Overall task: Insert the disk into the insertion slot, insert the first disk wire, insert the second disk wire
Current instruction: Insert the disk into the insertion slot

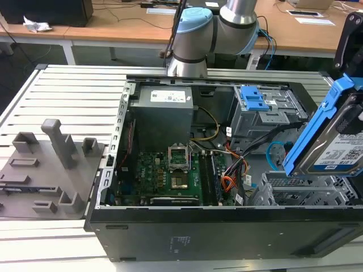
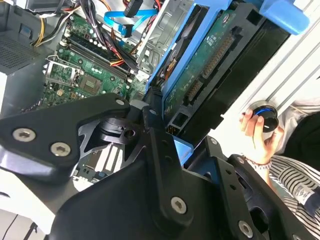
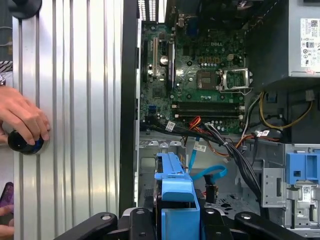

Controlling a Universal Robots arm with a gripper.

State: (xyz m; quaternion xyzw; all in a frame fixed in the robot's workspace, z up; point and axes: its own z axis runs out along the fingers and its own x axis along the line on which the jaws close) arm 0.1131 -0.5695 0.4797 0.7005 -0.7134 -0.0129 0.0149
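Your end effector [image 3: 176,220] is pinching the disk [image 1: 339,148] by its blue frame, holding it tilted above the metal drive cage [image 1: 295,192], likely to line its edge up with the bay

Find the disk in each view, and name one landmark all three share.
Exterior view: the disk hangs tilted at the exterior view's right edge, over the perforated cage.
Second wrist view: the disk shows its green circuit side inside its blue frame, close to the camera.
First wrist view: the disk is edge-on, blue frame toward the camera.
Shared landmark: the green motherboard.
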